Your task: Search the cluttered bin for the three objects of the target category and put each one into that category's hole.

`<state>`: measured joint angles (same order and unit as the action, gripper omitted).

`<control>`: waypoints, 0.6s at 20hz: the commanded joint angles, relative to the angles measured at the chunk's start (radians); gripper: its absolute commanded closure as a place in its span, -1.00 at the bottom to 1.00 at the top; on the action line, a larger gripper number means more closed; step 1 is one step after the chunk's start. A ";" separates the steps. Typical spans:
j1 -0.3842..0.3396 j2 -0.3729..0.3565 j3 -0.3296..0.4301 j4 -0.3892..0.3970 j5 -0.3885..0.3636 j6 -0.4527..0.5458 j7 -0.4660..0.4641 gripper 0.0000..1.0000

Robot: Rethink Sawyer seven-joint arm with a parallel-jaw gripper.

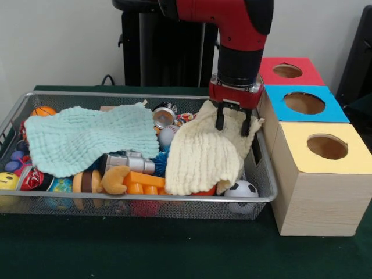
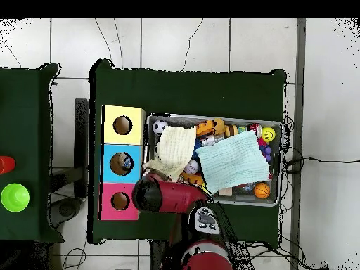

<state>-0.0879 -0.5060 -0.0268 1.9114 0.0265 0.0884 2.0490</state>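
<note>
Wire bin on green table, packed with toys under two cloths. Mint cloth spread over left and centre of bin. Cream cloth draped over right part, its far corner lifted toward gripper. Gripper low over bin's right far corner, fingers fully open, straddling raised edge of cream cloth; grip on cloth not confirmable from either view. Red arm descending from above.

Three boxes just beside bin's right end, in a row: yellow box nearest camera, blue box behind it, red box farthest. One round hole in each top. Overhead view: something small visible inside hole of blue box; identity not determinable.

Visible in bin, front view: soccer ball at near right corner, partly under cream cloth; baseball between the cloths; basketball at far left; smiley ball at near left corner; silver cylinder below mint cloth; orange block near front wall; tan plush piece touching block; round metal tin at far side. Other toys mostly hidden under the cloths.

Overhead view: green cup and red item on separate table, well apart from bin.
</note>
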 commanded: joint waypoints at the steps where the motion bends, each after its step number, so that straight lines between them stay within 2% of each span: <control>1: 0.006 0.096 0.076 0.001 -0.063 -0.114 0.103 -1.00; 5: -0.034 0.116 0.105 0.021 -0.096 -0.158 0.100 -1.00; 12: -0.078 0.101 0.122 0.053 -0.141 -0.176 0.105 -1.00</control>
<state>-0.1268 -0.4519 -0.0031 1.9216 -0.0601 -0.0345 2.0490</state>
